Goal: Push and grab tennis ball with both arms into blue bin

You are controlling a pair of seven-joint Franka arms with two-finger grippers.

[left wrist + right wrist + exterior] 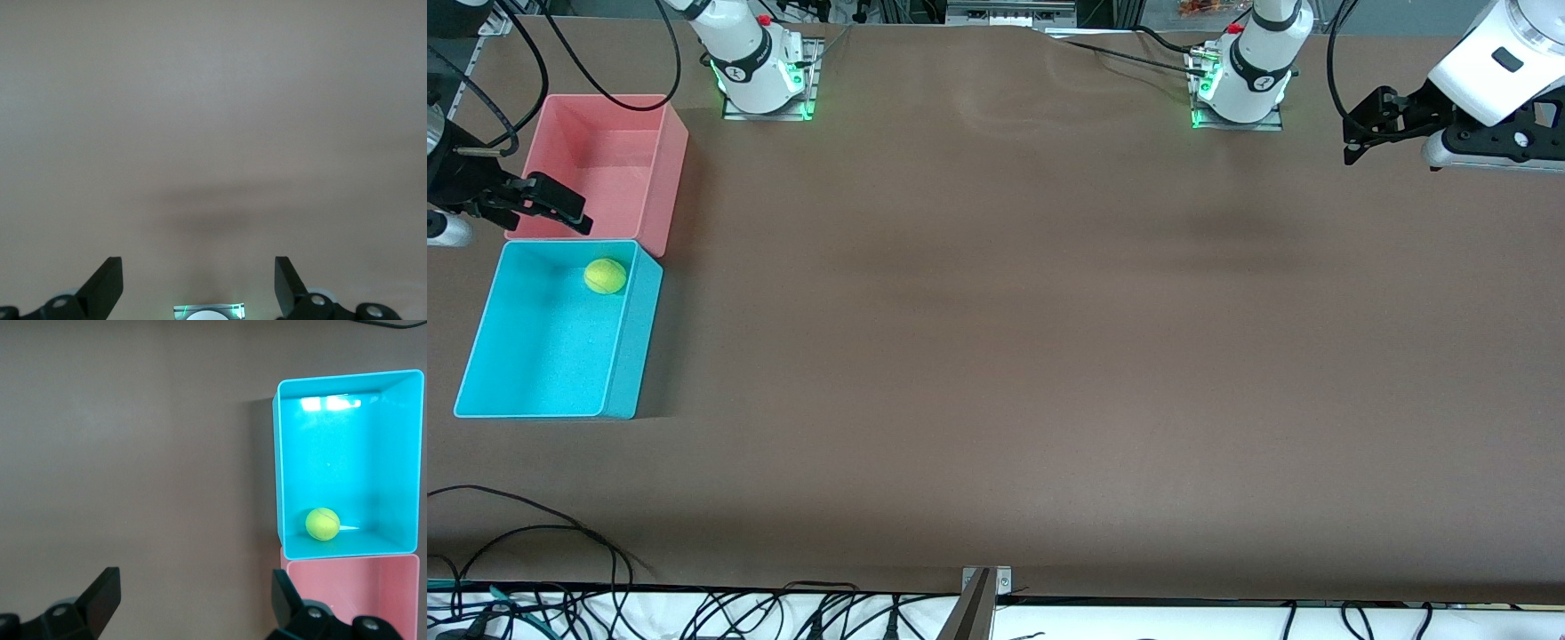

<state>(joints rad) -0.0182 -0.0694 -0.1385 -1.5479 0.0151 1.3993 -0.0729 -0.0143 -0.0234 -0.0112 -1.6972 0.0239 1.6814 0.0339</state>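
brown table (996, 356), tennis ball (605, 276) inside blue bin (618, 391)

A robot lab: bolted arm bases (763, 84), loose cables (534, 533).

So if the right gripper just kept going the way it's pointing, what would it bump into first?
Probably just the bare table. The right gripper, open and empty, points down past the blue bin where the tennis ball sits, and the pink bin. How close it passes the bins is hard to judge.
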